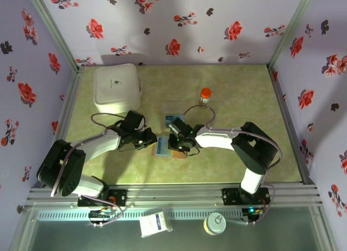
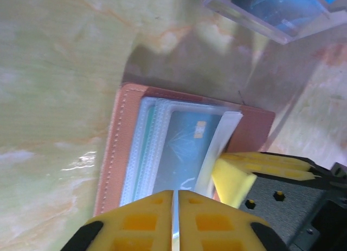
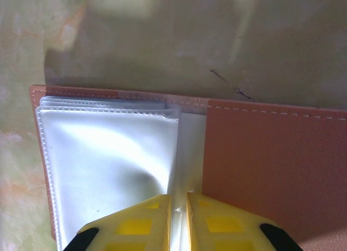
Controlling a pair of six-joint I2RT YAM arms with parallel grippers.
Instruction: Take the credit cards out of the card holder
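Card holder [image 1: 161, 148]: open, flat on table [image 1: 244, 104], centre, between both grippers. Clear sleeves fan from its fold.
Credit card [image 2: 181, 148]: teal, you see it inside a sleeve.
Left gripper [image 2: 175, 218]: fingers nearly together at sleeve edge, thin slit between; you cannot tell if anything is pinched.
Right gripper [image 3: 179, 221]: fingers narrow, pinching a clear sleeve leaf near holder's fold.
Clear tray [image 2: 271, 29]: just beyond holder, something blue inside.
White box [image 1: 116, 88]: far left.
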